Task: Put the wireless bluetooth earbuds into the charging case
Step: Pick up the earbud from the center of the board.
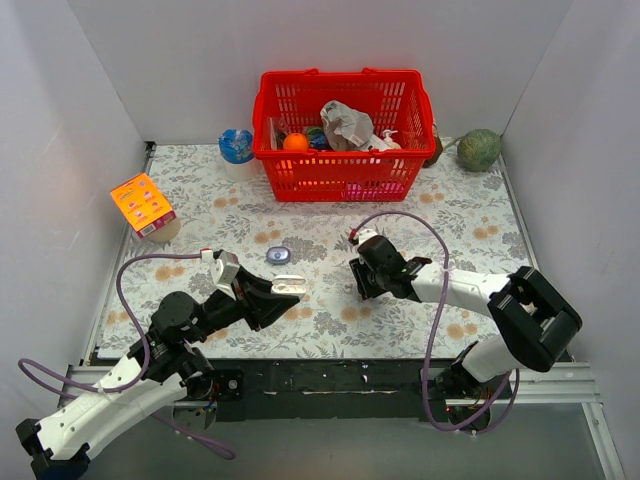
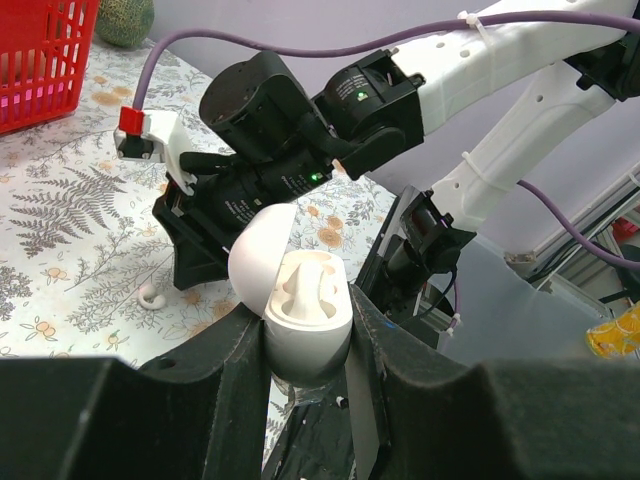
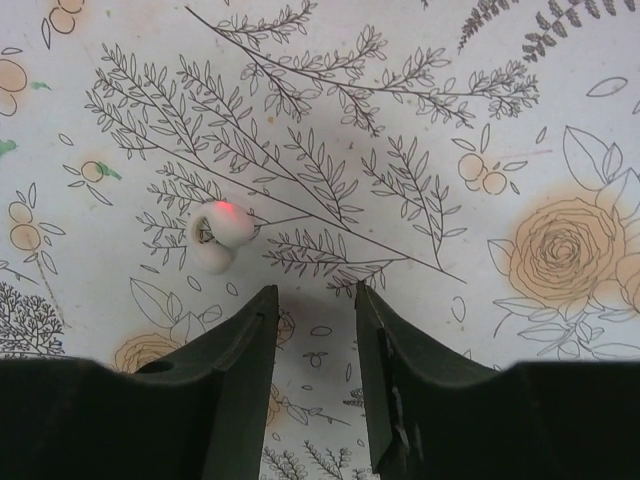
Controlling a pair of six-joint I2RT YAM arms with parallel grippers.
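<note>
Starting at the lower left of the top view, the charging case point(image 2: 303, 300) is clamped in the left gripper point(image 2: 305, 335), its lid swung open. Right of centre, the right gripper point(image 3: 315, 305) is held low over the floral mat point(image 3: 450, 120) with jaws parted and nothing between them, and a whitish, red-lit earbud point(image 3: 219, 236) is seen on the mat just up-left of them. Farther back, a red basket point(image 1: 345, 170) is set at top centre.

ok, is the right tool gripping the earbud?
No, the earbud lies loose on the mat beside the open, empty right tool.
</note>
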